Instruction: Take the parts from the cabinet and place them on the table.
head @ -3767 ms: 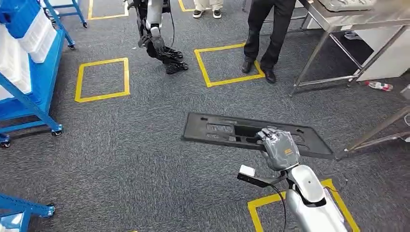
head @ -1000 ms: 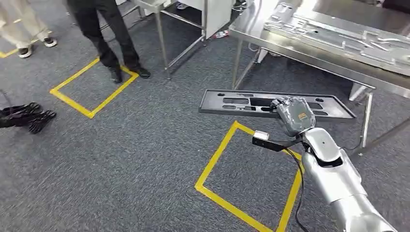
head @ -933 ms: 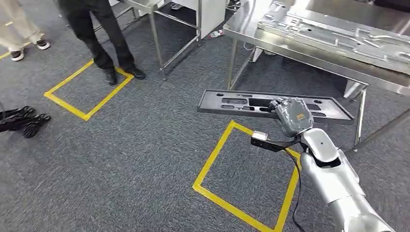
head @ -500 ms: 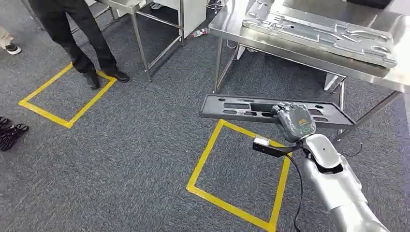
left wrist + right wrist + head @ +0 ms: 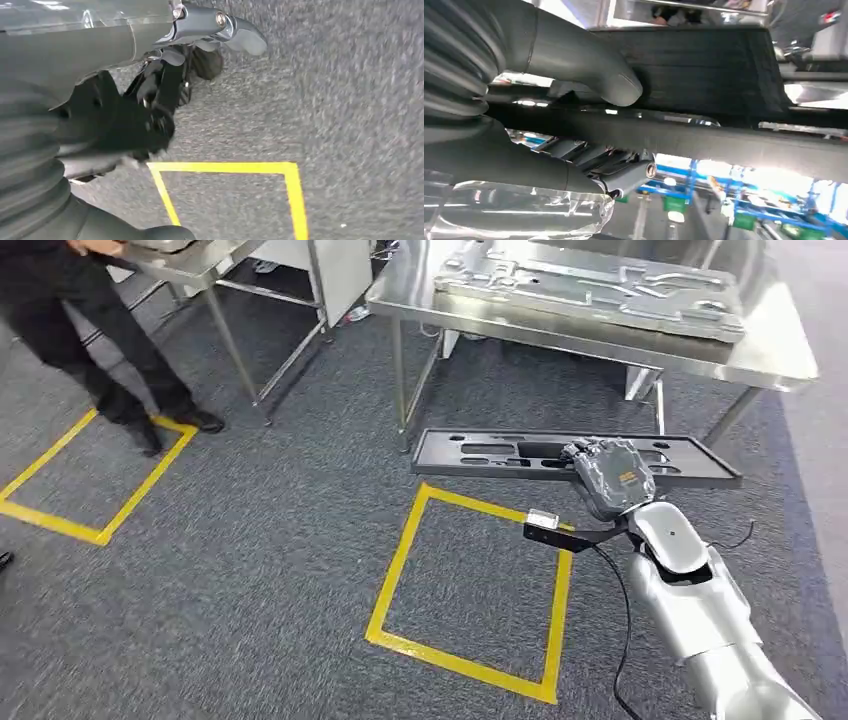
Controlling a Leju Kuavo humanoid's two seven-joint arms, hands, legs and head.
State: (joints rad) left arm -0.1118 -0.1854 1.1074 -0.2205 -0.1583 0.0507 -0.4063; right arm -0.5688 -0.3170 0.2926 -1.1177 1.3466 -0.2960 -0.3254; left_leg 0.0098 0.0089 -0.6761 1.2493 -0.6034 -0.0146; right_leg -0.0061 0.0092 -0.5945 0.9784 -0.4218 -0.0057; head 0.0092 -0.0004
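A long black plastic part with several cut-outs hangs level above the carpet. My right hand grips it near its middle. In the right wrist view the thumb presses on the black part and the fingers wrap under its edge. Just beyond the part stands a steel table, and a grey moulded part lies on it. My left hand hangs over the carpet with its fingers loosely apart and nothing in them.
A yellow tape square is marked on the grey carpet below the part. A person in black trousers stands at the left by a second steel table. Another yellow square lies near their feet.
The whole view has swung round as I walk: the steel table has come from the right towards the middle and nearer. The black part stays in my right hand.
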